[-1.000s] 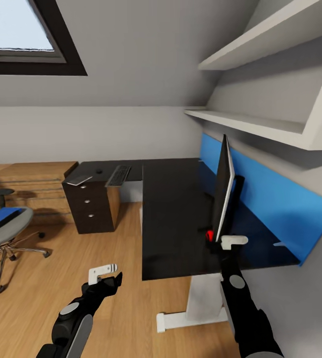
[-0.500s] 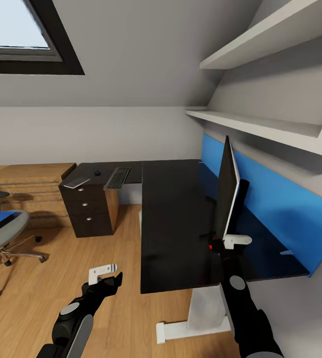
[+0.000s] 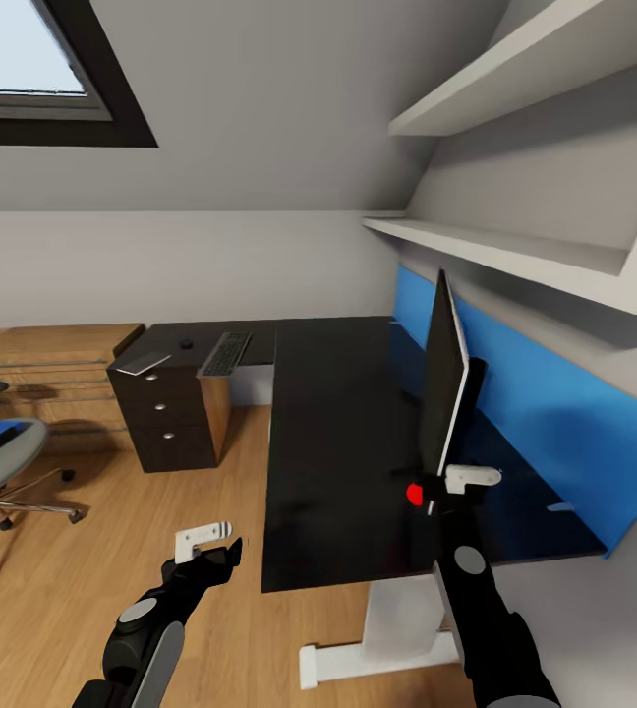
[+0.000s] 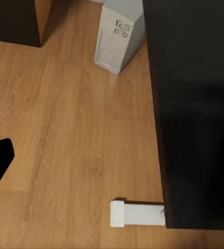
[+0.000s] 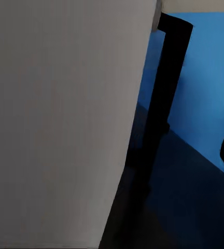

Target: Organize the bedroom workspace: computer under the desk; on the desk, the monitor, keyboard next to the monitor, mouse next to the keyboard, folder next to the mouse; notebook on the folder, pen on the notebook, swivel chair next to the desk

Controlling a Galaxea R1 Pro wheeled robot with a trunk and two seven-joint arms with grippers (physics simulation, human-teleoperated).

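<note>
Monitor point(image 3: 443, 379) upright near desk point(image 3: 338, 442) edge, apparently gripped by right hand point(image 3: 448, 484); left hand point(image 3: 210, 547) unclear.

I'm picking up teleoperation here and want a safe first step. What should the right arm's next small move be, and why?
Probably ease the monitor down and release it. The right claw sits at its lower edge, and the monitor stands edge-on over the desk by the blue back panel, though contact is hard to confirm. The keyboard and mouse wait at the far end.
</note>
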